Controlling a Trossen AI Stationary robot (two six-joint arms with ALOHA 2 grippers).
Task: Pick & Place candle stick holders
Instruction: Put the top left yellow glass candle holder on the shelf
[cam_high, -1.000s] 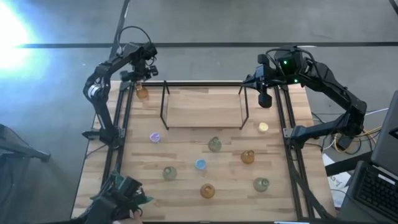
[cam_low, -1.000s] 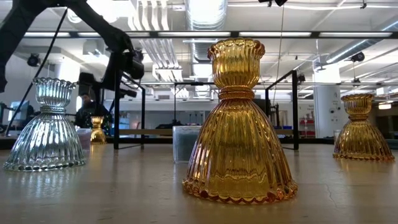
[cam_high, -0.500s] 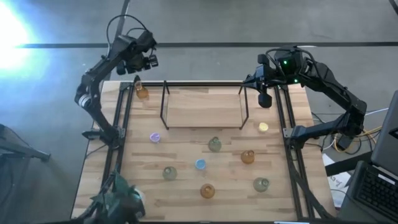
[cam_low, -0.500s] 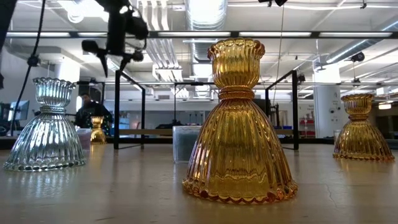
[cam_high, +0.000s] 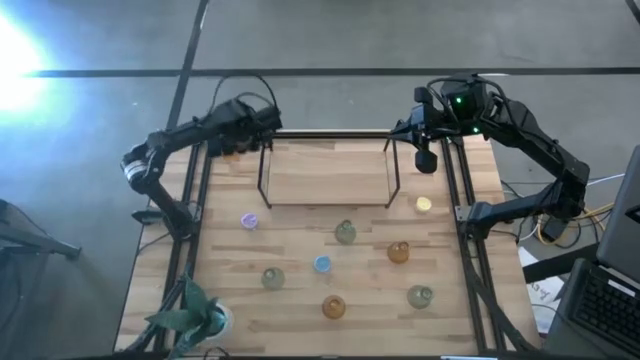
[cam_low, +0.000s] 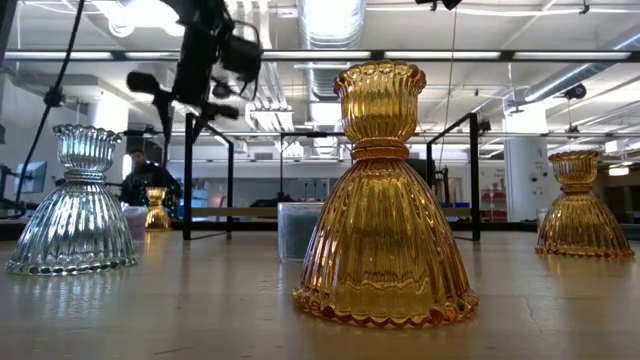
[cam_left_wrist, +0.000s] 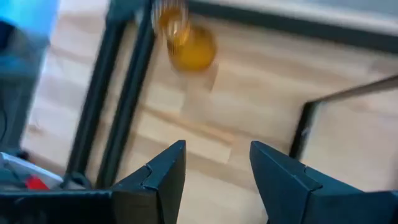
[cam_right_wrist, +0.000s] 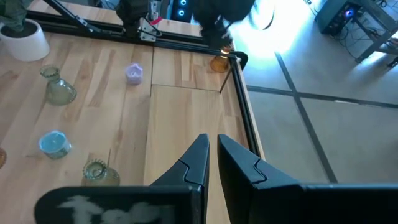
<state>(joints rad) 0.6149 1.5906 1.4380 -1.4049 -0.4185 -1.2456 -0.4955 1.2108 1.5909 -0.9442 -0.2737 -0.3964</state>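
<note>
Several small glass candle stick holders stand on their bases on the wooden table: purple (cam_high: 249, 220), grey-green (cam_high: 345, 233), amber (cam_high: 398, 252), blue (cam_high: 322, 264), yellow (cam_high: 424, 204) and others toward the near edge. One amber holder (cam_left_wrist: 186, 40) stands at the far left corner. My left gripper (cam_high: 256, 121) hovers open above the table just right of it and touches nothing; it also shows in the left wrist view (cam_left_wrist: 217, 171). My right gripper (cam_high: 426, 160) waits shut and empty at the far right, as the right wrist view (cam_right_wrist: 212, 155) shows.
A black wire frame (cam_high: 325, 165) stands over a raised wooden board at the far middle. Black rails run along the left side (cam_high: 190, 210) and right side (cam_high: 465, 230). A leafy plant in a white pot (cam_high: 192, 315) stands at the near left corner.
My left gripper has risen from above the amber holder at the far left corner, then swung toward the table's right. The amber holder stays standing where it was. My right arm has kept still.
</note>
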